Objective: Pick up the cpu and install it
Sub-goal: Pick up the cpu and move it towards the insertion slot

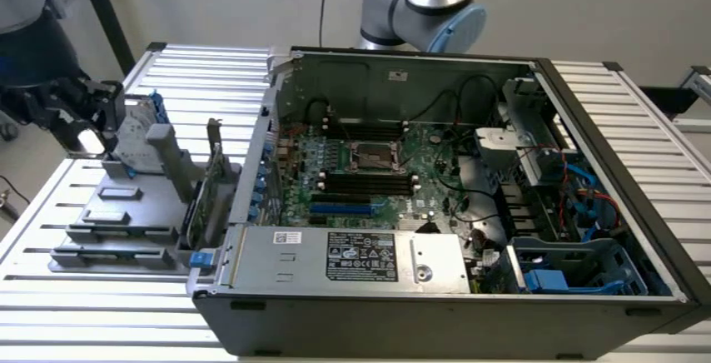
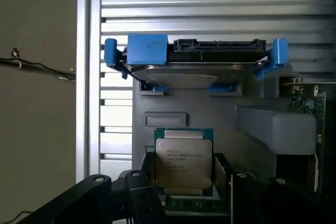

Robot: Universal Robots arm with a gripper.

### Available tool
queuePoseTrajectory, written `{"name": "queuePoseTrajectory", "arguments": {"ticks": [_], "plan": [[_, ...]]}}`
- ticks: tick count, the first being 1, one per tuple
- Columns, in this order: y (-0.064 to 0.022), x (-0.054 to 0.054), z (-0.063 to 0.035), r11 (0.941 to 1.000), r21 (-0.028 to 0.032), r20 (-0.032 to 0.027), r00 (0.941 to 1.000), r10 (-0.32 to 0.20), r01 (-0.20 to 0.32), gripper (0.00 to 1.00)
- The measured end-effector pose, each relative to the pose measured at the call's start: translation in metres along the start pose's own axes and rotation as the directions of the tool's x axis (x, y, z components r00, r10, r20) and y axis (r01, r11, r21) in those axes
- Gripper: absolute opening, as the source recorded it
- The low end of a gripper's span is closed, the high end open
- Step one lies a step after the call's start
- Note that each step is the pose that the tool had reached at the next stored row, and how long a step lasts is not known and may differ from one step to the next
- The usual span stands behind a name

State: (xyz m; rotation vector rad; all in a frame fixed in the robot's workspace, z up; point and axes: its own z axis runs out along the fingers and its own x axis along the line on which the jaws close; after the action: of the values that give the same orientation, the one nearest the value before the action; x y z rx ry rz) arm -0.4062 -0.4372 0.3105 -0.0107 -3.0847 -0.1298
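The cpu (image 2: pixel 184 161) sits squarely between the two black fingers (image 2: pixel 143 184) of the gripper (image 2: pixel 185 188), which press on its opposite edges. They are clamped on it, with its flat face toward the wrist camera. It is a thin square — green board rim, silver-grey metal lid with fine printed lettering. Beyond it are a matte grey plastic fixture (image 2: pixel 210 109) and a hard drive (image 2: pixel 189 71) in a blue frame, on a ribbed white table (image 2: pixel 210 3). In the exterior view the gripper hangs over that fixture, on the exterior view's left of the open computer case (image 1: pixel 444 313).
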Motion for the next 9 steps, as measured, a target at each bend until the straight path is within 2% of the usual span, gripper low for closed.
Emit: {"name": "queuePoseTrajectory", "arguments": {"ticks": [4,9], "plan": [[0.0017,-0.013,-0.0190,1.0000,-0.0001,-0.0047,1.0000,0.000,0.000,0.54],[0.0038,-0.034,-0.0428,1.0000,-0.0003,-0.0130,0.9999,0.000,0.000,0.54]]}}
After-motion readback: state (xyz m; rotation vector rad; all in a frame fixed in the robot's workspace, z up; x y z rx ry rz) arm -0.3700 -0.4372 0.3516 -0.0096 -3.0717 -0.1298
